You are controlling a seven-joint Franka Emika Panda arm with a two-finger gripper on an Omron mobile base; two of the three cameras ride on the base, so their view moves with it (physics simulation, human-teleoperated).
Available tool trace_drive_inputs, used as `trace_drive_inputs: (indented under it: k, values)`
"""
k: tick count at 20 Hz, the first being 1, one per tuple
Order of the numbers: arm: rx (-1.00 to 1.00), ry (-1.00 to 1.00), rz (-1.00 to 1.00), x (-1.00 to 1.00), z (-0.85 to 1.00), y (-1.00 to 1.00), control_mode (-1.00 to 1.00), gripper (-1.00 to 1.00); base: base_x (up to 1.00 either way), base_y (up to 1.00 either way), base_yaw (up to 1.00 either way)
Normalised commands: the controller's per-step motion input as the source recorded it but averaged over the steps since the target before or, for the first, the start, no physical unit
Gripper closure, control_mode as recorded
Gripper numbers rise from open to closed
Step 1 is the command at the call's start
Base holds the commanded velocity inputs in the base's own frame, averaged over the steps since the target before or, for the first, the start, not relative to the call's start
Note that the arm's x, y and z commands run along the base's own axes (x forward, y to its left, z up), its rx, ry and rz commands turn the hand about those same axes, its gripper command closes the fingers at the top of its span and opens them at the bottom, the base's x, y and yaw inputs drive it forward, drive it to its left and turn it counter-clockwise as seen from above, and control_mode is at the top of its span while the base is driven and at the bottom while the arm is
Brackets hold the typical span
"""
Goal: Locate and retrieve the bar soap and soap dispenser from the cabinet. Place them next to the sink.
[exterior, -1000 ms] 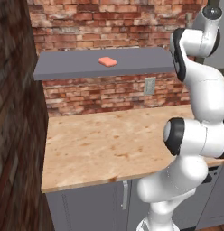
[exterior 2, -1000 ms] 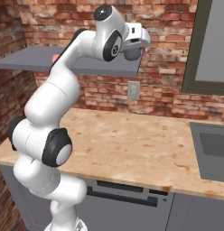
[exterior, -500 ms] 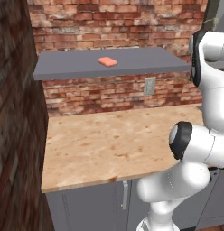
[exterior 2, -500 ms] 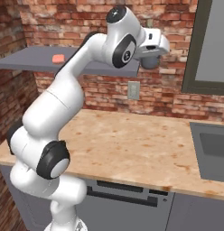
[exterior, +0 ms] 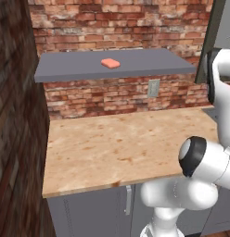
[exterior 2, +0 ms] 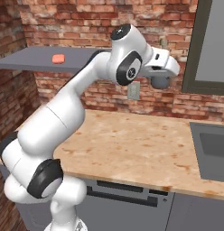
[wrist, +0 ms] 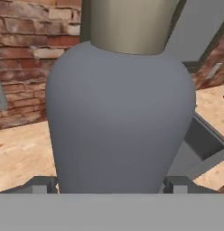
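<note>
The dark grey soap dispenser (wrist: 120,117) is held in my gripper (wrist: 109,186), which is shut on it; one finger (wrist: 40,184) shows on each side of its body. From the right base, the gripper (exterior 2: 160,75) hangs high over the counter with the soap dispenser (exterior 2: 160,84) below the hand, left of the sink (exterior 2: 212,143). The salmon-pink bar soap (exterior: 110,63) lies flat on the cabinet's grey shelf panel (exterior: 79,69). That bar soap (exterior 2: 58,58) rests far to the left of the gripper on the cabinet shelf (exterior 2: 28,58).
A wooden counter (exterior: 121,143) runs under the shelf, with a wall outlet (exterior: 153,88) on the brick wall behind it. A dark brick side wall (exterior: 15,139) closes the left. A dark-framed window is above the sink.
The arm has swung right, away from the shelf and toward the sink side, carrying the soap dispenser. The bar soap has stayed on the shelf.
</note>
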Motion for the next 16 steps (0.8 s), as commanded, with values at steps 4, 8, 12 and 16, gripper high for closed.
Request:
trace_drive_inputs:
  k: [4, 8, 12, 16]
  values:
    - [0.04, 0.05, -0.12, -0.04, -0.53, -0.4, -1.0, 1.0, 0.0, 0.0, 0.0]
    - [0.16, 0.01, 0.0, 0.09, -0.37, -0.38, -1.0, 1.0, 0.0, 0.0, 0.0]
    - [0.25, 0.06, 0.02, 0.17, -0.29, -0.4, -1.0, 1.0, 0.0, 0.0, 0.0]
    - [0.05, -0.08, 0.02, 0.01, -0.45, -0.22, -1.0, 1.0, 0.0, 0.0, 0.0]
